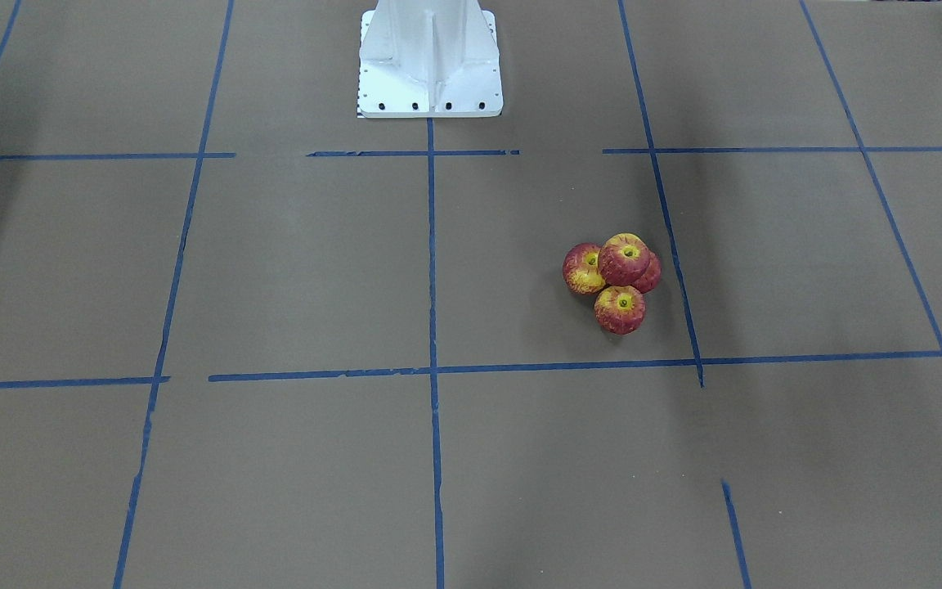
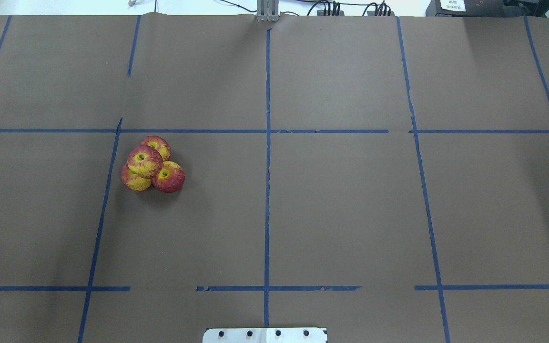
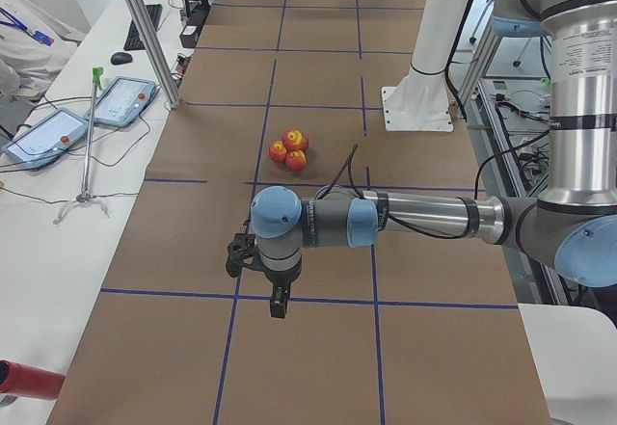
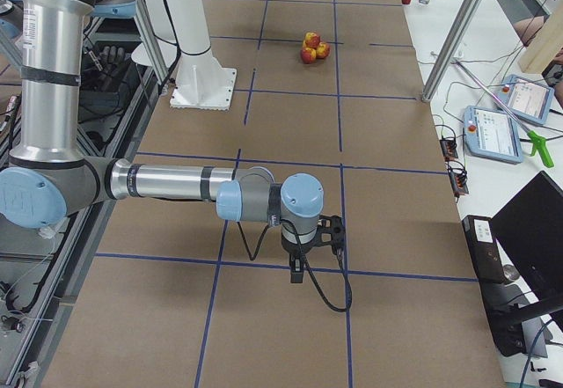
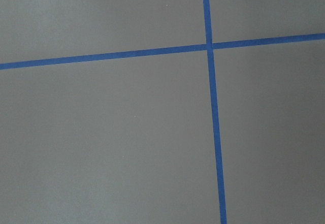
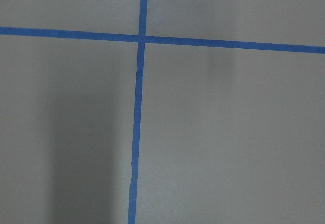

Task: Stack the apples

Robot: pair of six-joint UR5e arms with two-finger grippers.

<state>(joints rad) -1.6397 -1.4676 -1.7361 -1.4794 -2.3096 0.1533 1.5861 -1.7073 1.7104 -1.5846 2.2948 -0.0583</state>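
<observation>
So the four apples (image 2: 150, 164) are bunched up on the table (image 2: 350, 214), on the robot's left half. Three sit on the brown paper touching each other, and the top apple (image 2: 145, 161) rests on them, stem dimple facing up. In the front-facing view, one of the bottom three is mostly hidden behind the top one. The pile is just beside one of the blue tape lines (image 2: 107, 190) of the grid, inside the square next to the centre line.

Both arms are well apart from the fruit. The left gripper (image 3: 278, 306) hangs pointing down over the table's left end, and the right gripper (image 4: 296, 274) does the same over the opposite end. Each one only shows in a side view, so I honestly cannot tell if the fingers are apart or together. Nothing shows between the fingers of either one.

Both wrist cams just show brown paper and a tape crossing. The white pedestal (image 1: 430, 65) stands at the robot's edge of the table.
</observation>
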